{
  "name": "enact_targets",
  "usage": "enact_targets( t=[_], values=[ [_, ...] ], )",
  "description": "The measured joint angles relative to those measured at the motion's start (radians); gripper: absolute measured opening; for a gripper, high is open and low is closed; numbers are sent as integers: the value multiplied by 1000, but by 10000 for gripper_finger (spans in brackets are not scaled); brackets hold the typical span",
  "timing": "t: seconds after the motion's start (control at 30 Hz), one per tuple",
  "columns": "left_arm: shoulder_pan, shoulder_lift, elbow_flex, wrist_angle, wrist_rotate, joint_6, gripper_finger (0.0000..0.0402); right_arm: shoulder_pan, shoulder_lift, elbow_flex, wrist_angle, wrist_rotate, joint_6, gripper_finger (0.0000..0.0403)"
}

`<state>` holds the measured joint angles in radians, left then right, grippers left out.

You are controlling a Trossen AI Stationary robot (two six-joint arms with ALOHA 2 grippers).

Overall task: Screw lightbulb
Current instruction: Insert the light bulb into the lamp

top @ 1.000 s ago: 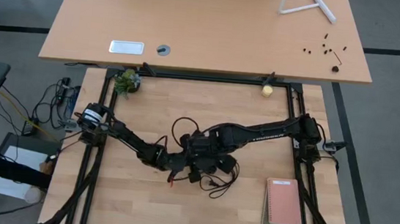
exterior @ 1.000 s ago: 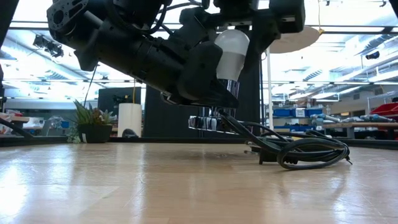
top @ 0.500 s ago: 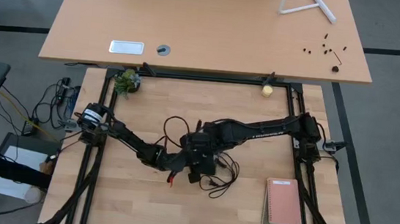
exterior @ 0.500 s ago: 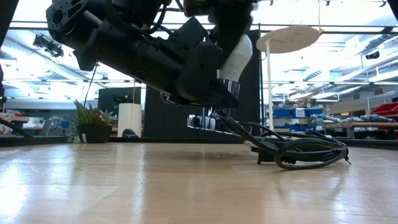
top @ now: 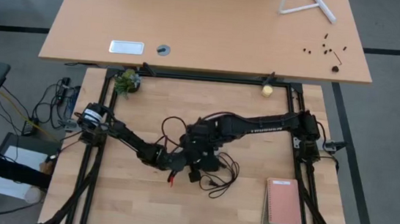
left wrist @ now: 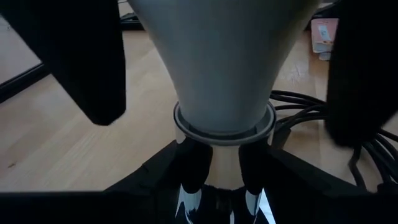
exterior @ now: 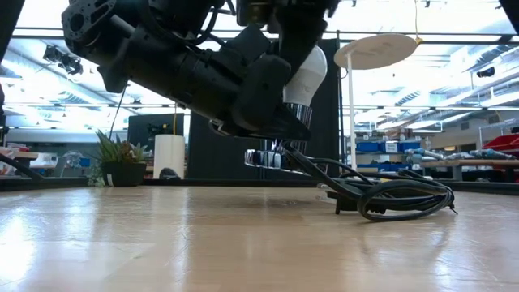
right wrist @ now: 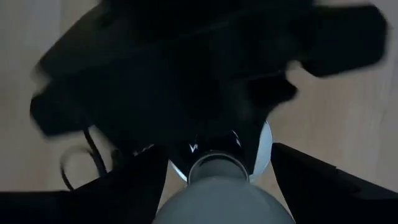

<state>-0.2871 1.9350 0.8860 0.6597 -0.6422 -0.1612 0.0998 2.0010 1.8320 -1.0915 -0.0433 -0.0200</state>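
The white lightbulb (exterior: 306,77) stands with its metal base down in a round silver socket (exterior: 270,158), held above the wooden table (exterior: 243,243) near its middle. My left gripper (top: 179,160) comes in from the table's left and is shut on the socket. My right gripper (top: 198,147) reaches down from above, its fingers on either side of the bulb's head (right wrist: 224,202). The socket's black cord (exterior: 397,199) trails down and lies coiled on the table. My left gripper pinches the socket just under the bulb's collar (left wrist: 224,127), one dark finger (left wrist: 193,171) on each side. It comes nearly level from the table's left. The socket is clear of the table. My right gripper clasps the bulb's rounded head (left wrist: 224,50) between its two fingers (left wrist: 74,56), from above, pointing steeply down. Where the pads meet the glass lies within the low view. The bulb stands roughly upright in the socket.
A pink notebook (top: 283,202) lies near the right front corner. A small plant (top: 126,81) and a pale-yellow ball (top: 267,90) sit at the far edge. Black frame rails (top: 293,121) border the table.
My right gripper has rolled a good part of a quarter turn about the line it points along, staying over the bulb, and has shifted slightly toward the table's left. From the low view it showed broadside before and shows narrow now. The socket has stayed where it was.
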Motion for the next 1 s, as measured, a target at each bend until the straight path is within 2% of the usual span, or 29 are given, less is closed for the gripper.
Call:
enact_targets(
  t=[0.17,0.33,0.5,0.57,0.77,0.87,1.0],
  values=[
    [0,0,0,-4,1,0,195,8,0,1,-33,4,-287,295],
    [0,0,0,-5,4,0,195,34,0,1,-70,33,-482,295],
    [0,0,0,-3,4,0,195,68,0,1,-100,170,-580,290],
    [0,0,0,-3,4,0,195,75,0,1,-93,200,-584,283],
    [-1,1,0,17,-8,6,195,75,0,1,-86,204,-537,262],
    [-1,1,0,18,-22,5,195,68,0,1,-82,204,-430,264],
    [0,2,0,22,-35,2,195,58,0,1,-76,200,-209,275]
  ],
)
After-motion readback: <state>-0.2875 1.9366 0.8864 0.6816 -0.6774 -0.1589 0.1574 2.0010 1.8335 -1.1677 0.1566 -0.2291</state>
